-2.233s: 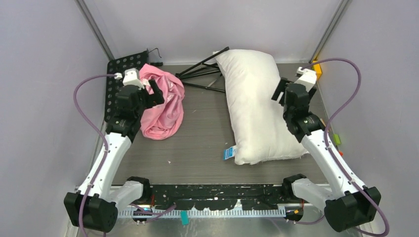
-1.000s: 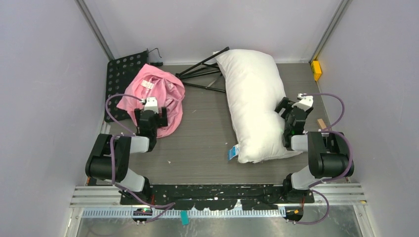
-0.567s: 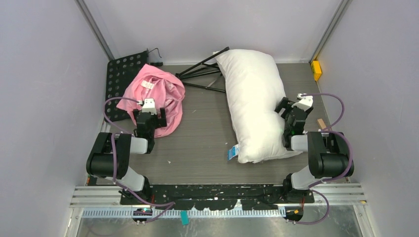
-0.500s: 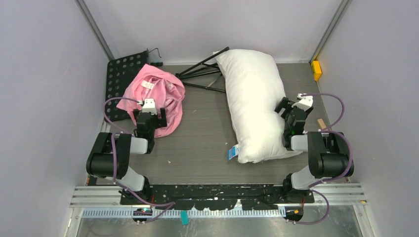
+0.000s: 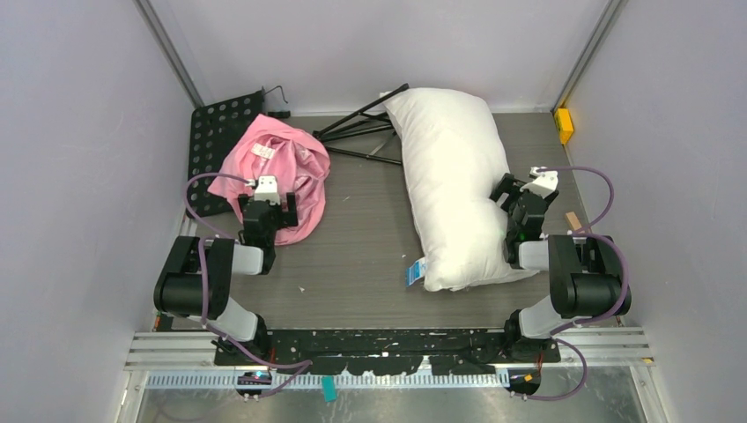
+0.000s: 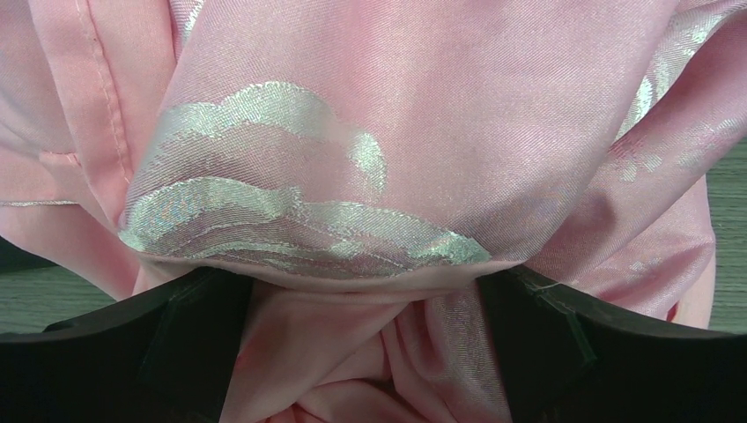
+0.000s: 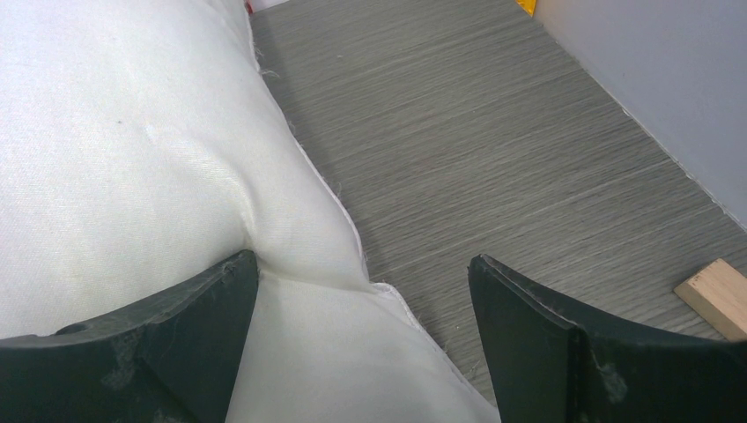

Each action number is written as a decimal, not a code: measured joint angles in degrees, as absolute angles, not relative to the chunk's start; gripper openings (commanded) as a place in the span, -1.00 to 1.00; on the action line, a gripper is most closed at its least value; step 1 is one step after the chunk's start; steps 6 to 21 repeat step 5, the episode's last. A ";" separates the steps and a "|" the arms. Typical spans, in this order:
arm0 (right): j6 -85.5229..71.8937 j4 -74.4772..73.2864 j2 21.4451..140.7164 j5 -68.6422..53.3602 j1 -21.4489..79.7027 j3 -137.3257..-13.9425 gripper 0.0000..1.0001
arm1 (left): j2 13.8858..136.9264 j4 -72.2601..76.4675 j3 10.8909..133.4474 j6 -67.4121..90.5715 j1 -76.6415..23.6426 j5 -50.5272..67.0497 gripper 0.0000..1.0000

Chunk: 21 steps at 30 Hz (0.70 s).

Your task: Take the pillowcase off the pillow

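1. Looks basically done, tbh: can see the pillowcase (image 5: pixel 280 167) fully off, dumped in a crumpled pink heap at the far left of the table (image 5: pixel 352 256), right up against a black perforated plate (image 5: pixel 211 132).
2. Can spot the pillow (image 5: pixel 454 176) lying bare and white right of centre, well apart from that heap, with no pink anywhere on it.
3. Got the left gripper (image 5: pixel 267 207) sitting at the near edge of the heap with jaws spread wide, satin bulging between the fingers (image 6: pixel 114 352) but not pinched.
4. Got the right gripper (image 5: pixel 520 196) wide open too, straddling the pillow's right seam, one finger over the stuffing and the other over bare table.
5. Can't find anything obvious left to do besides maybe backing both arms off, going by this.
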<state>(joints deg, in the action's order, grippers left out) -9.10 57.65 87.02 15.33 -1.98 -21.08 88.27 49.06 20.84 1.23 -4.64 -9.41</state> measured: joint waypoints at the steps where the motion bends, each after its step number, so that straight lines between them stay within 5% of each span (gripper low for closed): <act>1: -9.10 57.65 87.02 15.33 -1.98 -21.08 0.87 | 88.27 49.06 20.84 1.23 -4.62 -9.39 0.99; 21: -9.10 57.65 87.02 15.33 -1.98 -21.08 0.87 | 88.27 49.06 20.84 1.21 -4.58 -9.37 1.00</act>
